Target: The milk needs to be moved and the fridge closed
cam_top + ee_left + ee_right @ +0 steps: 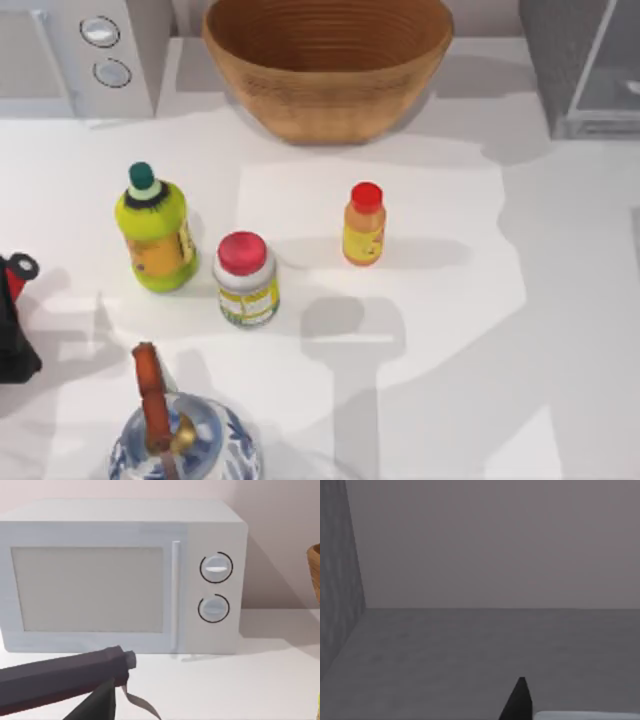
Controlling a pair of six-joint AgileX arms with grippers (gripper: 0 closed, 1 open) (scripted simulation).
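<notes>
The white table [560, 300] spreads under everything in the top view. The fridge [555, 60] stands at its far right corner, with dark speckled grey walls and a pale panel beside them; whether the door is shut cannot be told from above. The right wrist view looks into a grey space, with a speckled wall on one side, a flat grey floor and a pale back. The right claw [520, 702] shows there as a dark tip low over that floor, and whether it is open or closed cannot be told. A pale strip lies just beside the tip at the picture's edge, too cut off to identify, so where the milk sits cannot be told.

A white microwave [100, 50] with two round dials occupies the far left corner, and a wicker basket [325, 60] stands between it and the fridge. A blue-and-white teapot [185, 445] sits at the near left edge. In the middle stand a yellow-green bottle [155, 235], a red-lidded jar [245, 280] just beside it, and an orange bottle [364, 225] further right.

The left claw [100, 700] is parked in front of the microwave; its state cannot be told.
</notes>
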